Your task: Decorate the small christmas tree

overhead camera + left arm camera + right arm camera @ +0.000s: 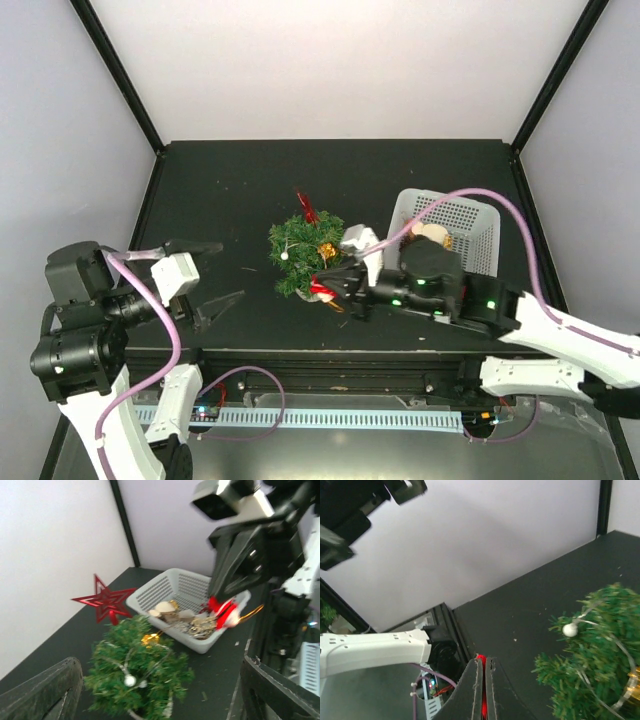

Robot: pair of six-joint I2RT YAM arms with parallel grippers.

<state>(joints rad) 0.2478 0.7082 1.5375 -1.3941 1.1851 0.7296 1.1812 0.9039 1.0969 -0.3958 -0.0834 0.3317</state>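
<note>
From above, we see the small christmas tree [303,260] standing mid-table, with a red star [306,207] at its far side and a gold bauble [327,250] among its branches. The left claw [213,276] hangs well to the left of the tree, jaws spread wide, empty and touching nothing. The right claw [328,287] sits at the tree's near-right edge, clenched on a red-and-white ornament [319,290]. The white mesh basket [472,222] lies to the tree's right. In the left wrist view, we look between that claw's parted fingers [42,692] at the tree. Beyond the tree, the right claw pinches the ornament, and a gold loop [251,612] trails from it. In the right wrist view, the fingers [470,690] press together with only a red sliver showing between them, and the tree is just to their right.
</note>
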